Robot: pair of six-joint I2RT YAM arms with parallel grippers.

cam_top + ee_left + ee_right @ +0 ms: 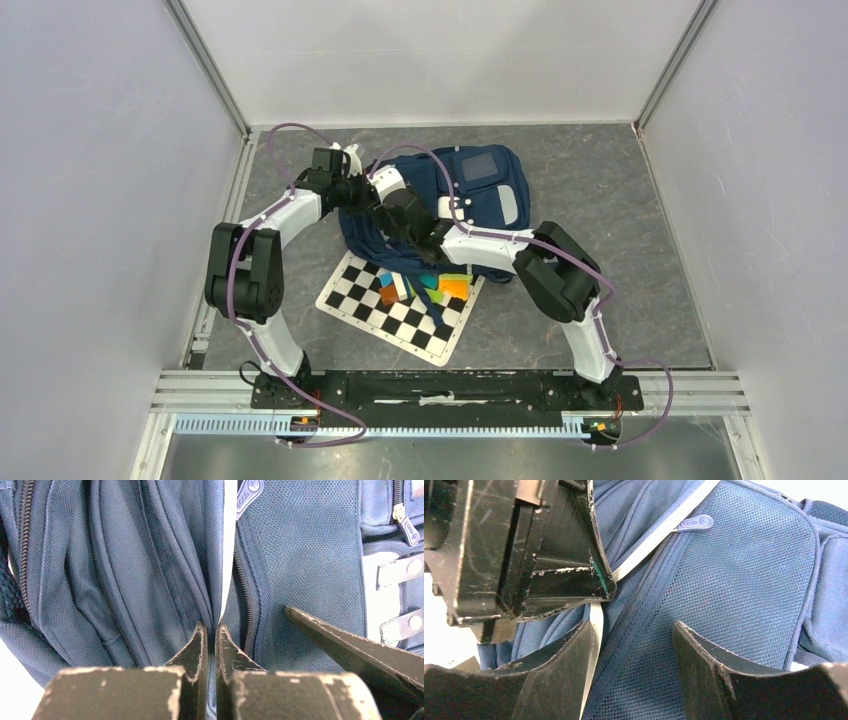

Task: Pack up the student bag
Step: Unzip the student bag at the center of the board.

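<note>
The student bag (480, 185), navy blue with a grey panel, lies at the back middle of the table. My left gripper (210, 627) is shut on a fold of the student bag (125, 555) beside a zipper line (247, 605). Right next to it, my right gripper (634, 630) stands open over the bag's mesh panel (744, 575), one finger (574, 655) by a white edge strip and the zipper. A zipper pull (694, 523) lies just beyond. In the top view both grippers (385, 200) meet at the bag's left side.
A black-and-white checkerboard (370, 300) lies in front of the bag, with several coloured blocks (430, 288) on its far edge. The right arm's forearm (490, 245) reaches across the bag. Cage walls close in both sides and the back.
</note>
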